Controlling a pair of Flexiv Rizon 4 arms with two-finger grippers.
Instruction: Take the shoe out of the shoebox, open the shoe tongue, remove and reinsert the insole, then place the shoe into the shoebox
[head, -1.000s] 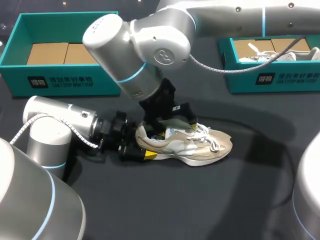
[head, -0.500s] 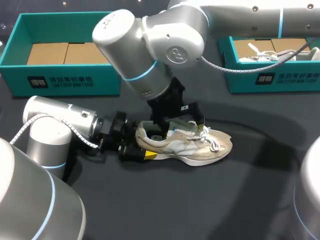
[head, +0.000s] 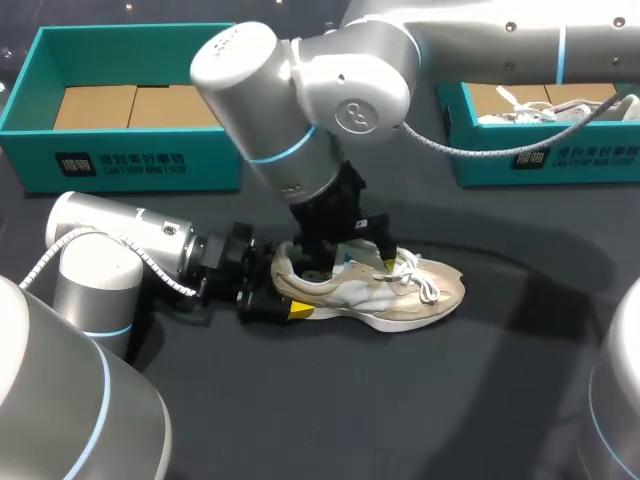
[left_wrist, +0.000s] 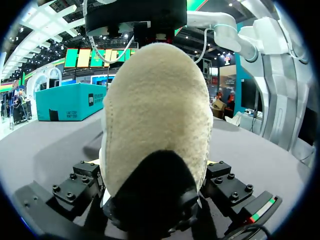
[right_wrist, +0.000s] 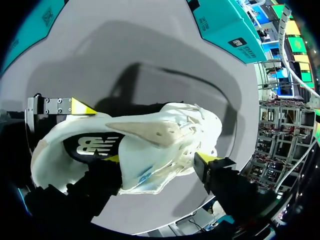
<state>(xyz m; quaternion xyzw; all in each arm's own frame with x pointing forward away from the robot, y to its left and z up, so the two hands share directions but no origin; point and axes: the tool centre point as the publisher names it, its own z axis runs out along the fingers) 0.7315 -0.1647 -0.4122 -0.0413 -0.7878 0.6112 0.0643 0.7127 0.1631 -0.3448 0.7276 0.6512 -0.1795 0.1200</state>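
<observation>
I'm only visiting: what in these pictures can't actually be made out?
Left wrist view: the shoe fills it, hiding most of the yellow tips of the left gripper.
Head view: the right gripper covers the shoe's opening. The insole shows only in part, in the right wrist view, with the rest beneath the tongue.
Head view: the right shoebox is cut off by the edge, so its contents show only partly.

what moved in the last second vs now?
The right gripper swung along the sneaker toward its laces and came down over the tongue. The left gripper stays clamped on the heel, and the sneaker hasn't shifted.
</observation>
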